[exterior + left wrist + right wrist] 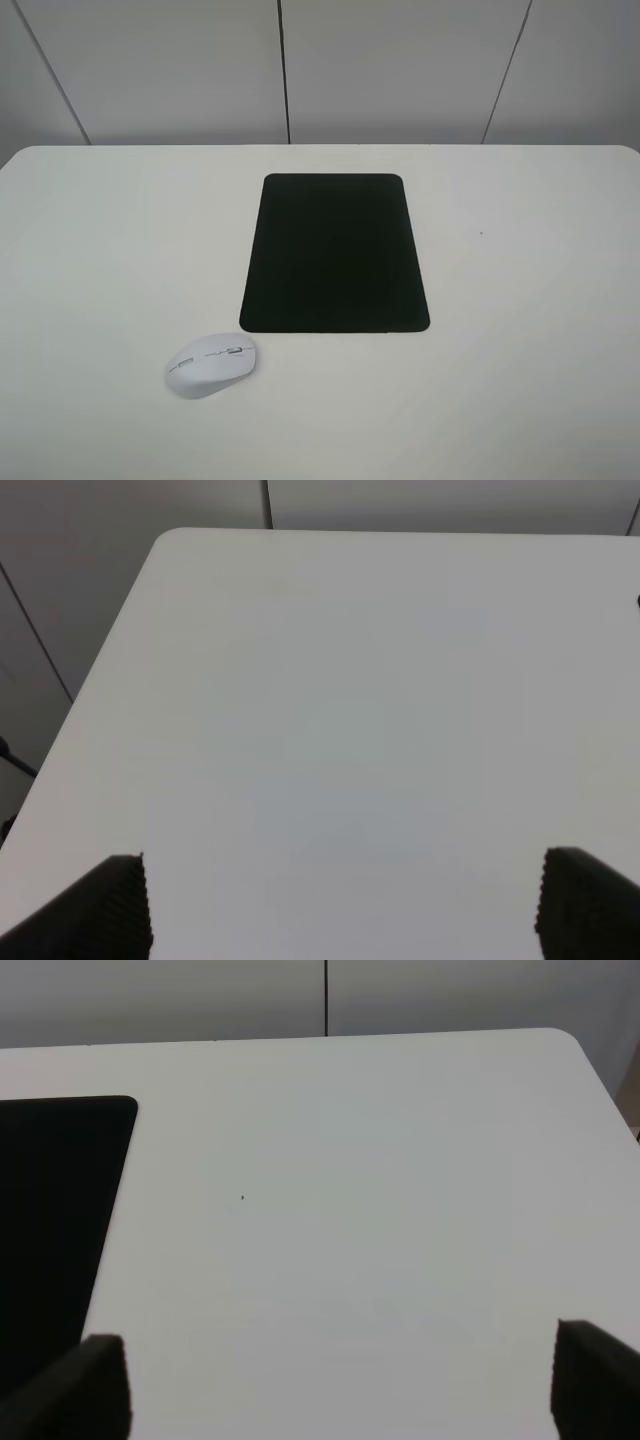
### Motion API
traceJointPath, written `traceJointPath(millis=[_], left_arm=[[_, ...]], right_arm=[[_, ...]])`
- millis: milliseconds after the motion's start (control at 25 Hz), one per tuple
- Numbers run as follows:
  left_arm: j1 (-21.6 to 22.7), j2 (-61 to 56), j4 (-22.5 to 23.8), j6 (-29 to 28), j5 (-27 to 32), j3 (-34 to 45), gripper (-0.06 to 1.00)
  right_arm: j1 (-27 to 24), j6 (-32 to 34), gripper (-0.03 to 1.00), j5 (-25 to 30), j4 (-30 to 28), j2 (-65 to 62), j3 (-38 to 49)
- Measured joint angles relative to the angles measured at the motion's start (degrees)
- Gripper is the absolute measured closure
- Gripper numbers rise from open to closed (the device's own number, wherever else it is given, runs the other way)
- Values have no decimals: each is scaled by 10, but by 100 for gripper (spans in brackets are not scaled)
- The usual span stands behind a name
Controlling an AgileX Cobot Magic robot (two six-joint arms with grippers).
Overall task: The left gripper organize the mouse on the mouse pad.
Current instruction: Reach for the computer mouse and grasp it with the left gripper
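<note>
My left hand (345, 910) hangs over the left side of the white table (520, 300), its two black ribbed fingers (110, 910) spread wide with nothing between them. My right hand (345, 1385) is spread just as wide and just as empty over the table's right side. The white mouse (211, 365) lies on the table toward its front edge, left of the middle, near the front left corner of the black mouse pad (335, 255) but not touching it, while the pad lies flat at the table's middle
</note>
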Motion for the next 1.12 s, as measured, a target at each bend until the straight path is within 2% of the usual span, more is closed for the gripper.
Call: traceJointPath(millis=[1120], left_arm=[[0, 0, 0, 0, 0, 0, 16]], right_arm=[[0, 0, 14, 0, 0, 0, 0]])
